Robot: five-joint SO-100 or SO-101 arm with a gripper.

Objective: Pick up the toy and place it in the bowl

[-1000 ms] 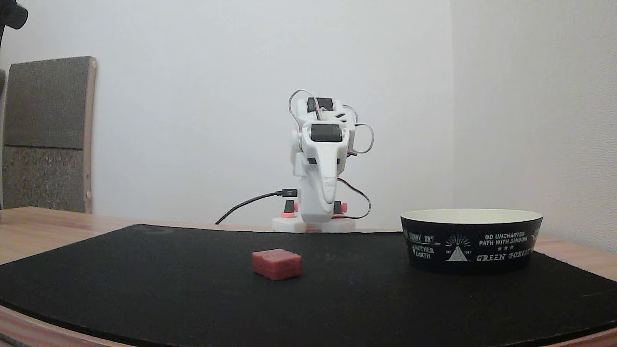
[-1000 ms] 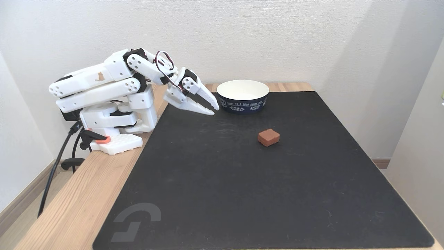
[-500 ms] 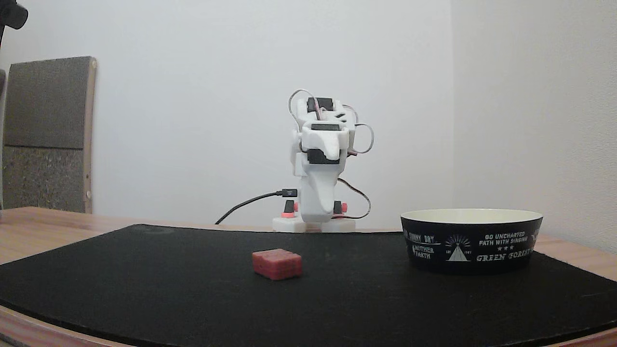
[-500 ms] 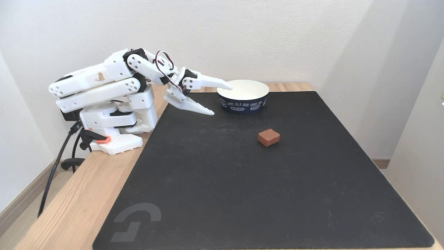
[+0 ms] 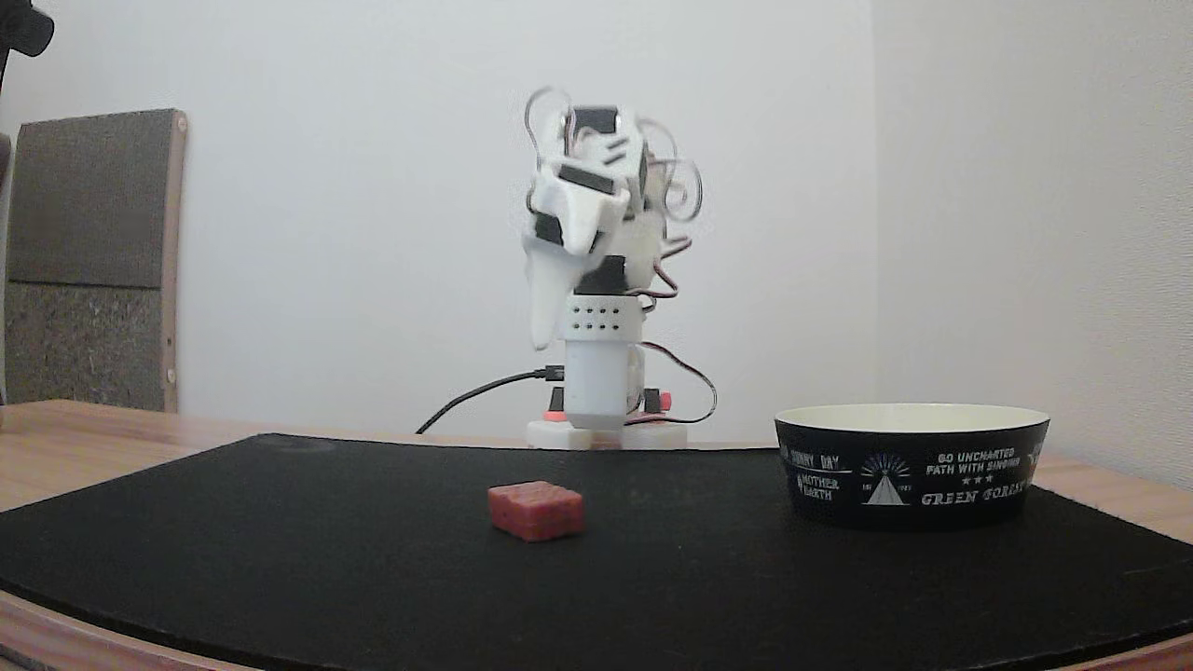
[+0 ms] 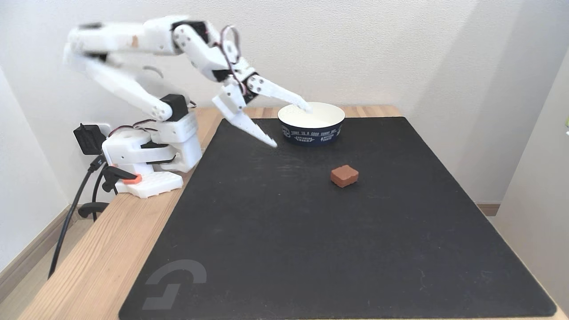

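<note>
The end effector (image 6: pixel 291 126) was raised above the black mat (image 6: pixel 338 231) with its two fingers spread wide apart and nothing between them; the arm's upper links were blurred in both fixed views. One fingertip showed over the opening of the bowl (image 6: pixel 311 133), the other pointed down toward the mat beside it. The toy (image 6: pixel 344 175) lay flat on the mat, well apart from the end effector and separate from the bowl, which stood at the mat's far edge in this fixed view. In the low fixed view the toy (image 5: pixel 536 511) sat left of the bowl (image 5: pixel 911 466), with the end effector (image 5: pixel 545 308) high behind it.

The toy appeared small, squat and probably light; whether it was stiff or slightly yielding could not be told. Its faintly segmented top and straight sides suggested a fair hold. A grip across two opposite side faces, fingers descending astride the block, seemed the likeliest approach. The desk (image 6: pixel 111 249) carried the mat.
</note>
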